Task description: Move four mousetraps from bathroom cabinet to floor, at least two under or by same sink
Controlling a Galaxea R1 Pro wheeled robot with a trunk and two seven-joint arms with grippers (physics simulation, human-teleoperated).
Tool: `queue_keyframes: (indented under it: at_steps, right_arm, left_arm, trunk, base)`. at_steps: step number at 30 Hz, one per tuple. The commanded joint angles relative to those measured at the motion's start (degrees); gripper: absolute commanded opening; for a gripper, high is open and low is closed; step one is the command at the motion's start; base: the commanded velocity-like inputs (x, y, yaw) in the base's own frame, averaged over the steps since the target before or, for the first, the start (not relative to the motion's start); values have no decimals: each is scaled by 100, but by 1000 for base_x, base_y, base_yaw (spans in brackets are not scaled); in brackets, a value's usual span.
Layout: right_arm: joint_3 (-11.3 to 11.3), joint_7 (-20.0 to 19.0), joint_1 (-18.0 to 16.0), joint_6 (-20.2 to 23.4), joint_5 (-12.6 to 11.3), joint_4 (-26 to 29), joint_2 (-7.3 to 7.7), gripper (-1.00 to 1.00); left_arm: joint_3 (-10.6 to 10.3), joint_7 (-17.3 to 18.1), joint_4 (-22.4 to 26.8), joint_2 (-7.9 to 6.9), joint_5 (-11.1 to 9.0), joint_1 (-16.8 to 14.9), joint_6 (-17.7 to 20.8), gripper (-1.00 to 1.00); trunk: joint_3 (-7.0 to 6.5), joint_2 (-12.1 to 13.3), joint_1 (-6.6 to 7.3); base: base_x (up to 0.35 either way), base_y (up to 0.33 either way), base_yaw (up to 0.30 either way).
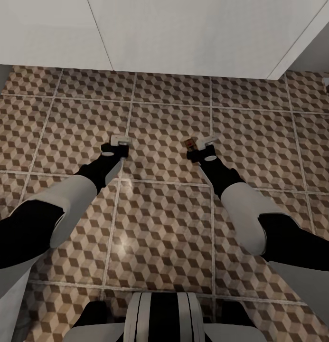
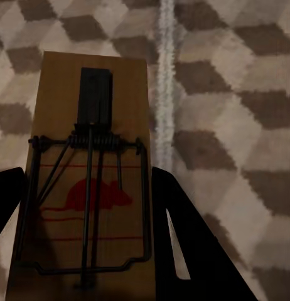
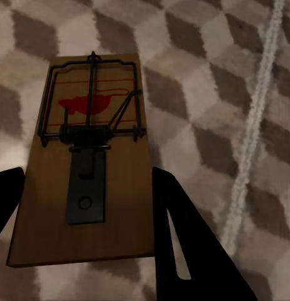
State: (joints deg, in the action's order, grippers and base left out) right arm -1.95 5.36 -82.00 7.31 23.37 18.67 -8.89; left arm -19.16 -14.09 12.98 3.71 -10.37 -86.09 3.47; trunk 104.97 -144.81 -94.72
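Mousetraps: two show, one between each gripper's fingers, both above the bathroom floor (image 1: 164, 118).
Left mousetrap (image 2: 88, 182): tan board, red mouse print and wire spring facing the wrist camera, lying lengthwise between the two dark fingers (image 2: 182, 238); a pale grout line runs just beside it on the tiles behind.
Right mousetrap (image 3: 88, 163): board lengthwise between the fingers (image 3: 182, 238), its red-marked end pointing away from the wrist.
Left gripper (image 1: 119, 141): clamped on its trap, low over the cube-pattern tiles.
Right gripper (image 1: 198, 144): clamped on its trap, whose brown end pokes out (image 1: 189, 144).
White panel (image 1: 183, 33): beyond the tiles, well apart from both grippers.
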Motion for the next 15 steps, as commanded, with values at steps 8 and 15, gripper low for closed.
queue_keyframes:
  at_steps: [8,15]
  right_arm:
    - [-24,-46,-1,-38,44,-3,4,-100]
    - [-25,-49,7,-204,53,9,33,-100]
  left_arm:
    - [-68,-24,-12,7,-53,39,-511,-100]
    - [-70,-29,-21,33,-53,53,-735,-100]
  trunk:
    - [3,-1,1]
    - [3,-1,1]
  base:
    - [0,0,0]
    - [0,0,0]
